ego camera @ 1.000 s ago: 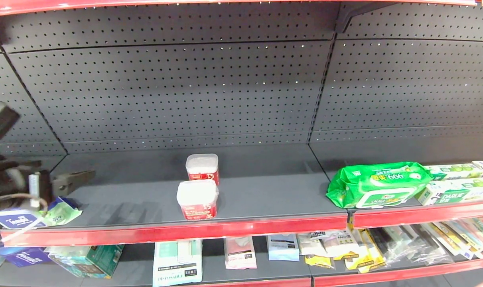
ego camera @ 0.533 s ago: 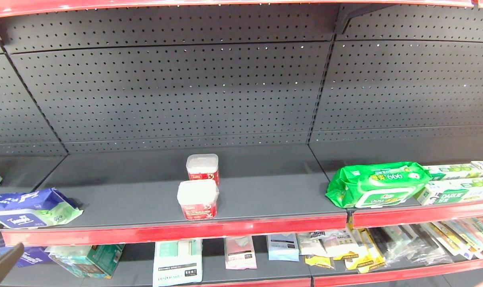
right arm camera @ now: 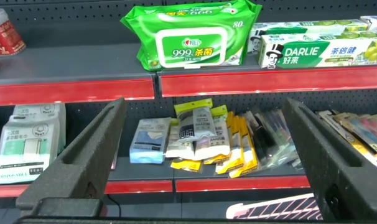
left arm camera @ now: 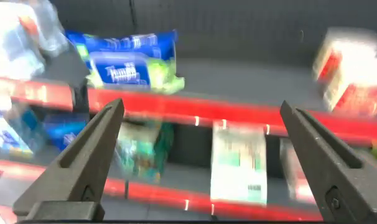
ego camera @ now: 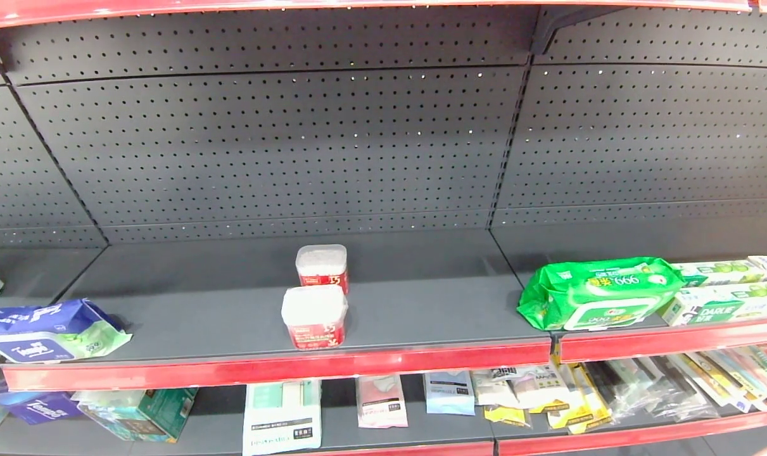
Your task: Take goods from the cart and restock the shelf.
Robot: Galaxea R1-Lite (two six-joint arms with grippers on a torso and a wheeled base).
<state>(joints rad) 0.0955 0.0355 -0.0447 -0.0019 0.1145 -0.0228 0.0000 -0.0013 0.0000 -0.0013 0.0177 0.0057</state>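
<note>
A blue and green tissue pack (ego camera: 47, 330) lies at the left end of the grey shelf (ego camera: 421, 310), also seen as the tissue pack (left arm camera: 132, 59) from the left wrist. Two red tubs with white lids (ego camera: 315, 315) stand mid-shelf, one behind the other. A green wipes pack (ego camera: 602, 291) lies to the right, next to toothpaste boxes (ego camera: 725, 291). My left gripper (left arm camera: 204, 165) is open and empty, in front of the shelf and lower than the tissue pack. My right gripper (right arm camera: 207, 165) is open and empty, facing the lower shelf below the wipes pack (right arm camera: 191, 37).
Red price rails (ego camera: 282, 368) edge each shelf. The lower shelf holds tissue boxes (ego camera: 136, 411), flat packets (ego camera: 282, 415) and hanging sachets (ego camera: 567, 396). A pegboard back wall (ego camera: 294, 139) rises behind the shelf. A pink-white cart rim (right arm camera: 269, 208) shows below the right gripper.
My left arm has let go of the tissue pack on the shelf's left end and dropped down out of the head view. The goods on the shelf have not moved.
</note>
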